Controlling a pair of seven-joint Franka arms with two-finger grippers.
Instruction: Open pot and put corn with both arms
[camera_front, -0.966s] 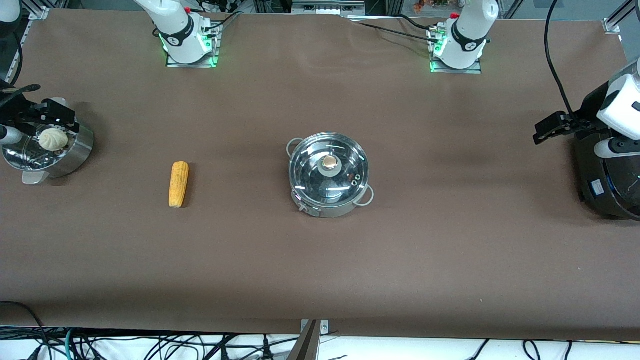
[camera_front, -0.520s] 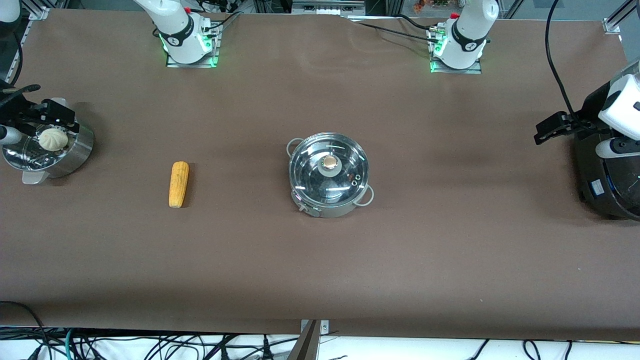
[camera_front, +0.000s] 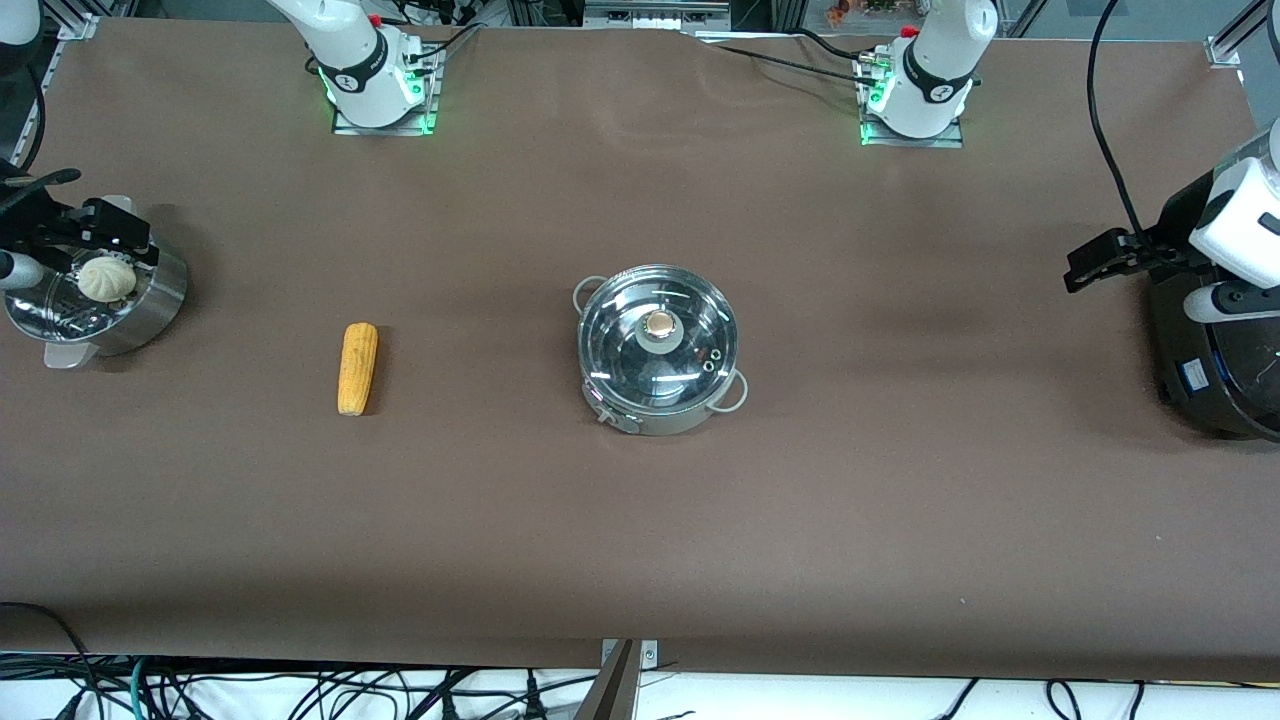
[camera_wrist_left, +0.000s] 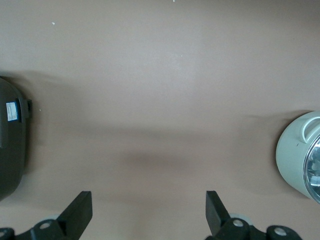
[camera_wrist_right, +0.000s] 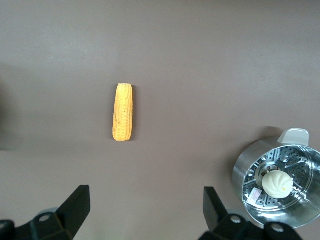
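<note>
**Lid on, corn on the table, both grippers spread wide and holding nothing.**

Your pot (camera_front: 657, 350) sits mid-table with its glass lid (camera_front: 655, 340) closed; the corn cob (camera_front: 357, 367) lies well apart from it, toward the right arm's end. The left gripper (camera_front: 1090, 260) hangs by the black rice cooker (camera_front: 1215, 360), the right gripper (camera_front: 95, 225) over the steamer basket (camera_front: 95, 300) holding a white bun (camera_front: 106, 277). Watch the small brass knob (camera_front: 659, 323): an off-centre pinch could slip or drag the pot, and the round cob could roll if you close on it off-centre. Only the right wrist view shows the corn (camera_wrist_right: 123, 119) clear between the fingers (camera_wrist_right: 75, 207); the left wrist view catches just the pot's edge (camera_wrist_left: 300, 157).
</note>
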